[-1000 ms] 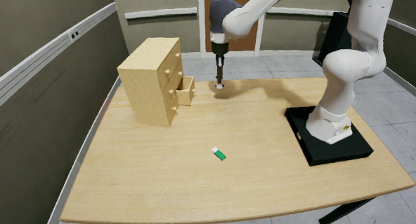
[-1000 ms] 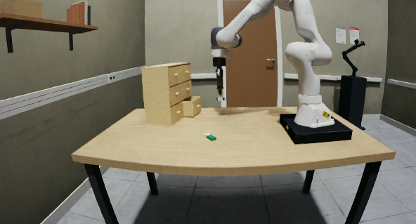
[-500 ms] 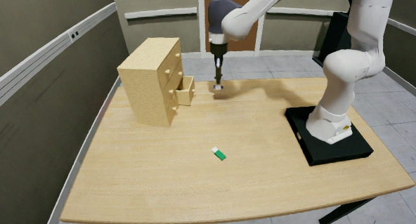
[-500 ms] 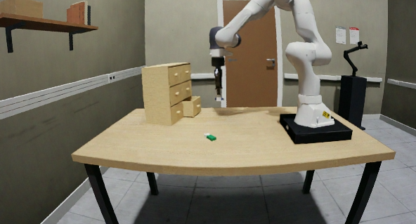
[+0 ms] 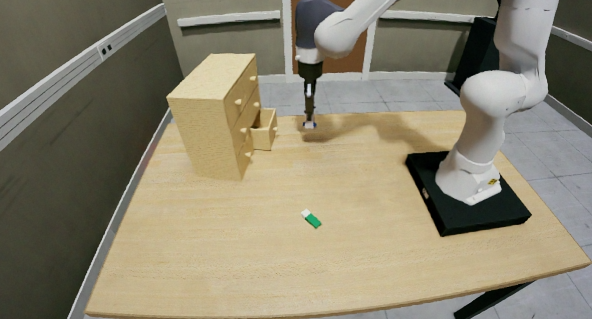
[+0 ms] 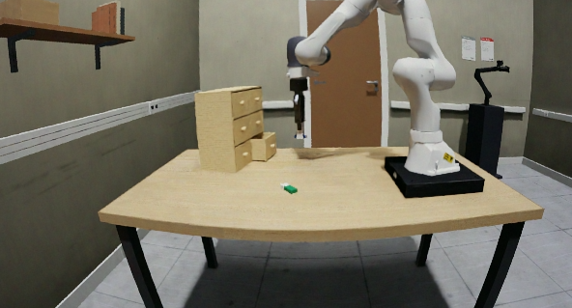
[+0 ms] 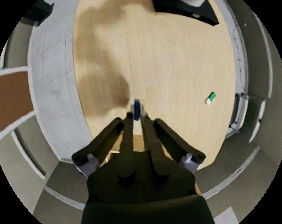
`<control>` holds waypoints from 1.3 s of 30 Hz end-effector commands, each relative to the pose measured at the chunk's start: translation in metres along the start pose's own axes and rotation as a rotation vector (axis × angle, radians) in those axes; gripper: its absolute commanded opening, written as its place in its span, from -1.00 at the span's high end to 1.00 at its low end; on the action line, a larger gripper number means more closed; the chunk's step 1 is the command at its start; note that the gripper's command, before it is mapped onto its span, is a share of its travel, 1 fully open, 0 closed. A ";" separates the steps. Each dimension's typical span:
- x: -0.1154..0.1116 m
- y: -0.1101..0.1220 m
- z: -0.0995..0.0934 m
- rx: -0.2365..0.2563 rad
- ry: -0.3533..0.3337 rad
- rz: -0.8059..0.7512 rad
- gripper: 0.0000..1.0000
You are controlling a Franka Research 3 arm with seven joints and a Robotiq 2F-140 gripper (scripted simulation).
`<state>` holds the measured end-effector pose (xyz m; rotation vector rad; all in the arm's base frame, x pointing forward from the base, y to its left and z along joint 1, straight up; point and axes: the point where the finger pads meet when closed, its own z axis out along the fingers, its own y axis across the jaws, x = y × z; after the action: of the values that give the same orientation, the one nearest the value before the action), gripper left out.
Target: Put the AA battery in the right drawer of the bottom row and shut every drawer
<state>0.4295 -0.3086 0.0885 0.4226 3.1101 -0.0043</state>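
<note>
My gripper [image 5: 310,123] [image 6: 300,134] [image 7: 136,109] points down and is shut on the AA battery [image 5: 315,125] [image 6: 304,137] [image 7: 137,106], whose blue body shows between the fingertips. It holds the battery above the table, out in front of the open drawer and not over it. The light wooden chest [image 5: 210,135] [image 6: 214,130] stands upright. The right drawer [image 5: 262,139] [image 6: 261,152] of its bottom row is pulled out, on the chest's far side in the top and exterior views. The other drawers look shut. The open drawer's floor is mostly hidden.
A green and white USB stick [image 5: 313,220] [image 6: 291,189] [image 7: 212,96] lies on the table [image 5: 225,265] [image 6: 193,212], well away from the chest. The robot's black base plate [image 5: 480,217] [image 6: 442,187] is at the right. The chest's upper part rises above the open drawer.
</note>
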 end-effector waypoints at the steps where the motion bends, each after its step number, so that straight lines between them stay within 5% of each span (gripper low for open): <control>1: -0.001 -0.001 -0.002 0.002 -0.001 0.026 0.70; 29: -0.002 0.001 -0.006 0.002 -0.001 0.032 0.70; 39: -0.003 0.001 -0.031 0.002 -0.001 0.032 0.70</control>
<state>0.4343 -0.3112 0.1141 0.4935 3.0907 -0.0212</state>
